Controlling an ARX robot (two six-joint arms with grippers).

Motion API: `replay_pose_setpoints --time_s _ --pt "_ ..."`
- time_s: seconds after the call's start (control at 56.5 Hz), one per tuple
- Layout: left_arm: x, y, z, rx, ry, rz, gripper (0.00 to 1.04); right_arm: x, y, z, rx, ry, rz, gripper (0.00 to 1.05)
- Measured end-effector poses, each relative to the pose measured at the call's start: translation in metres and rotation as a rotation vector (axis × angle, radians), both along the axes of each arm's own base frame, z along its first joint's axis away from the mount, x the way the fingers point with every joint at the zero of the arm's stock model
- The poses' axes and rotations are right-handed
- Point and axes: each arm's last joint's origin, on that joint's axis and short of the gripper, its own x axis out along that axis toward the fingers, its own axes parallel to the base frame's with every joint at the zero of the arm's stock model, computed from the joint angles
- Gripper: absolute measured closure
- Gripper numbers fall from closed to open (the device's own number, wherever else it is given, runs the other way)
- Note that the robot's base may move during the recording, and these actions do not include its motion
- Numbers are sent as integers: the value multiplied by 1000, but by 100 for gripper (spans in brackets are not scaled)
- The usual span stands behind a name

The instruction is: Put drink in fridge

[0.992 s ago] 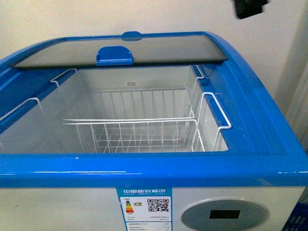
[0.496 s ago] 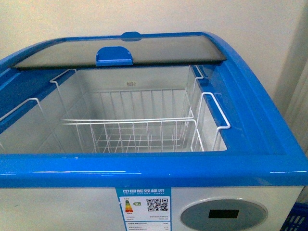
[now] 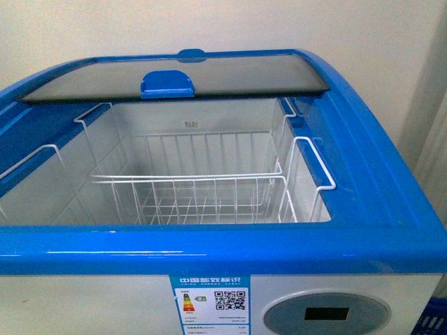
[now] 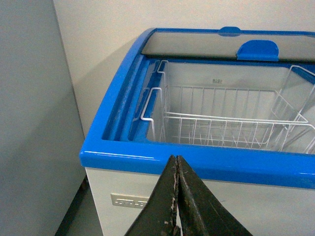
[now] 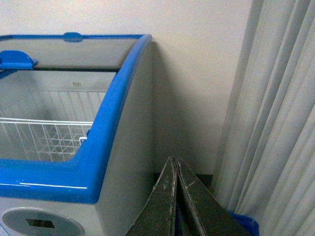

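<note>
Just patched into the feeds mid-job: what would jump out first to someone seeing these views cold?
The fridge fills the front view, its bright blue rim framing an open top, with the glass lid slid to the back. Inside hang empty white wire baskets; no drink shows in any view. Each wrist view shows its gripper, left and right, with dark fingers pressed together, holding nothing, short of the fridge's front.

On the fridge point(image 3: 84, 300) front, an energy label point(image 3: 208, 304) bears a Chinese heading, "中国能效标识", a QR code point(image 3: 230, 300) and unreadable small print.
</note>
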Motion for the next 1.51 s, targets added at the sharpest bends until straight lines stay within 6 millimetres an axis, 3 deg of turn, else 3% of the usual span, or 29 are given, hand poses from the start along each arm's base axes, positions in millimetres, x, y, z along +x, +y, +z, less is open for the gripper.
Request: replay_pose_setpoints --time_s 0.726,1.169,1.205,1.364,1.506 --pt "0 0 0 0 0 0 102 -1 0 -32 0 -10 4 102" --pt "0 0 0 0 0 0 102 -2 0 -31 0 -19 5 102" --pt "0 0 0 0 0 0 98 -2 0 -31 0 -19 5 99" --pt "0 0 0 0 0 0 63 -2 0 -31 0 -19 5 64" --pt "0 0 0 0 0 0 38 -2 0 -31 0 -19 5 40"
